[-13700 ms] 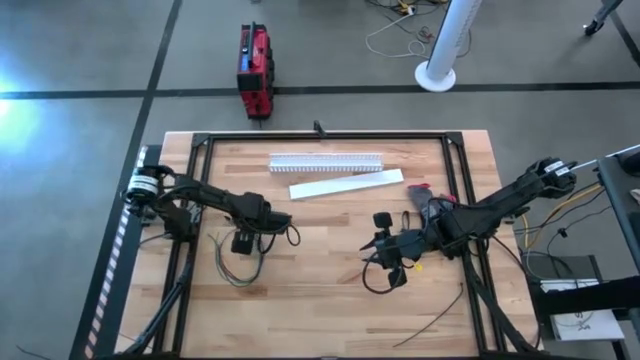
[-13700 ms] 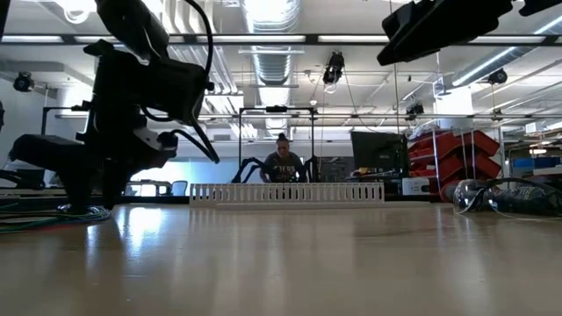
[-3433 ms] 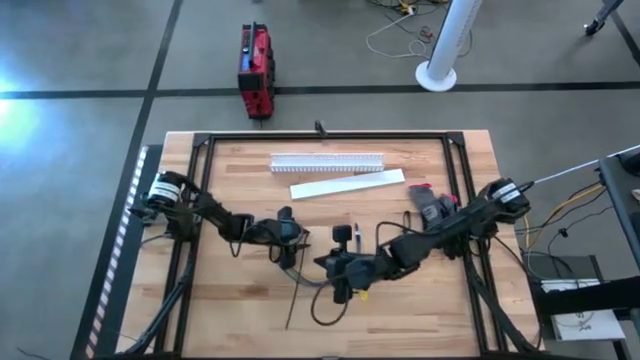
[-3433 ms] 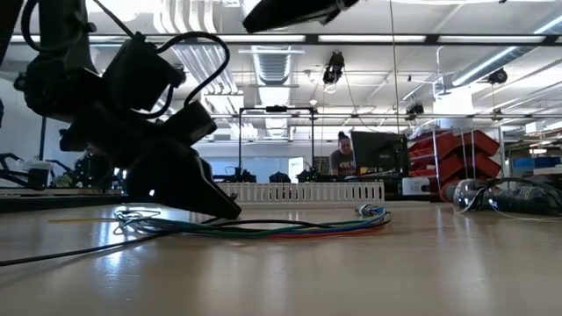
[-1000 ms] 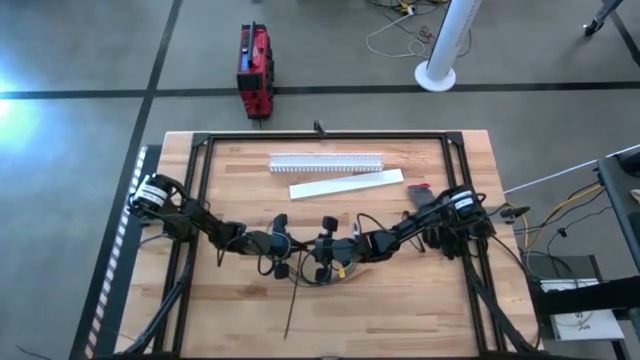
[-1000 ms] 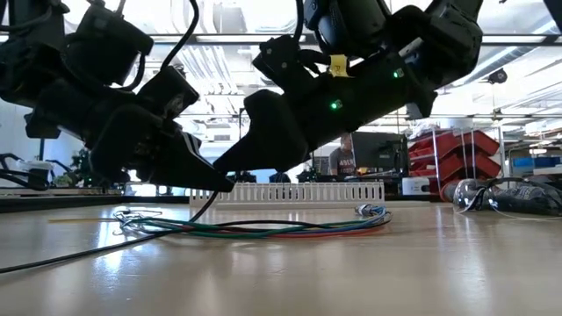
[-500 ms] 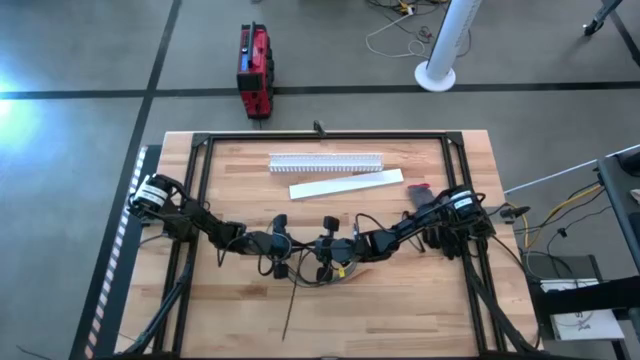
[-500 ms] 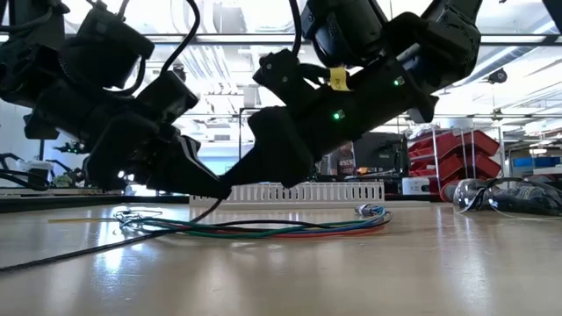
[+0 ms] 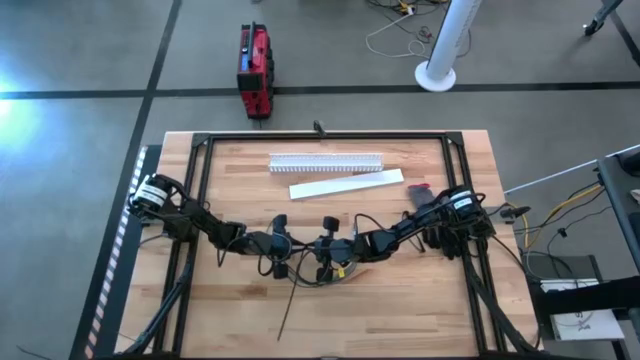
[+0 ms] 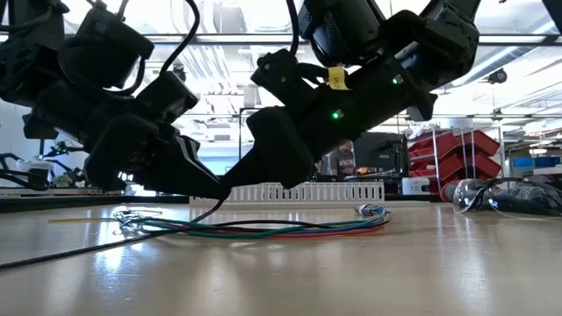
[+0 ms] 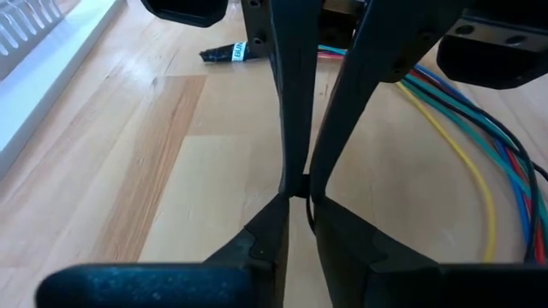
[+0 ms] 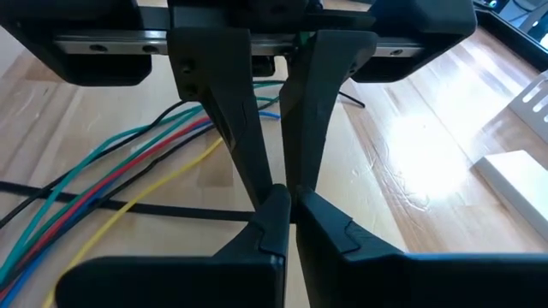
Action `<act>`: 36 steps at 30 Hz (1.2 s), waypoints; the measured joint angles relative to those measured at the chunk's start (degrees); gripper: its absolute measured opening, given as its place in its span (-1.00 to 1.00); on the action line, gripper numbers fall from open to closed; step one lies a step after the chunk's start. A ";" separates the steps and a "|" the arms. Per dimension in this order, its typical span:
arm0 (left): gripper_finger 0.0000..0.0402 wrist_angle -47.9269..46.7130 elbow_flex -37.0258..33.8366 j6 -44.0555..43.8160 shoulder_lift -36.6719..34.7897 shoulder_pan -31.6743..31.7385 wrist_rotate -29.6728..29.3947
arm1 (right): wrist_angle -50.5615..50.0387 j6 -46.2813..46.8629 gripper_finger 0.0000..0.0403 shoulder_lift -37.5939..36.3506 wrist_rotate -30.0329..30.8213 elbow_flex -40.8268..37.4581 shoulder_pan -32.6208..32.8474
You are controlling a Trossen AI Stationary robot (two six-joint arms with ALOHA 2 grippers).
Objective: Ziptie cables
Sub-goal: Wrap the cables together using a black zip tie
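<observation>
Near mid-surface, both end effectors are meeting tip to tip just above the wood. Left end effector (image 9: 297, 252) is coming in from one side, right end effector (image 9: 312, 254) from the other, tips almost touching in the low view. Both are looking narrowed to a thin slit in their wrist views, and each seems to be pinching the black zip tie (image 9: 289, 308) between them; the strap itself is too thin at the tips to confirm the grip fully, so treat that as a judgement.

Zip tie is trailing from the tips down onto the surface (image 9: 420, 300) and out in front of the left end effector, its free tail lying flat. Cable bundle (image 10: 263, 230), green, red, blue, yellow and black strands, is lying loose on the wood directly below and just beyond both end effectors, running under the right one, not yet cinched.

Handling guess: strap is looking light, springy and slick, likely to twist or pop out of a narrow pinch; holding it close to the head or the tail tip is probably giving best control for threading. Cables are looking soft and floppy, strands splaying apart, so gathering them near the tie point is likely needed.

White slotted duct (image 9: 326, 161) is sitting well beyond both end effectors, untouched.
</observation>
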 joint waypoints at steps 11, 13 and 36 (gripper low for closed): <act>-1.00 -0.07 0.39 0.13 0.07 -0.04 -0.97 | 0.18 -2.60 -0.99 -0.33 0.27 0.00 0.46; -1.00 0.35 0.39 0.17 0.07 -0.04 -1.00 | -0.15 -4.90 -0.94 -1.20 0.37 0.00 1.03; -1.00 1.01 -6.14 -12.37 -0.33 5.17 -12.64 | -9.44 -9.43 -0.11 -7.91 -13.57 -0.10 5.30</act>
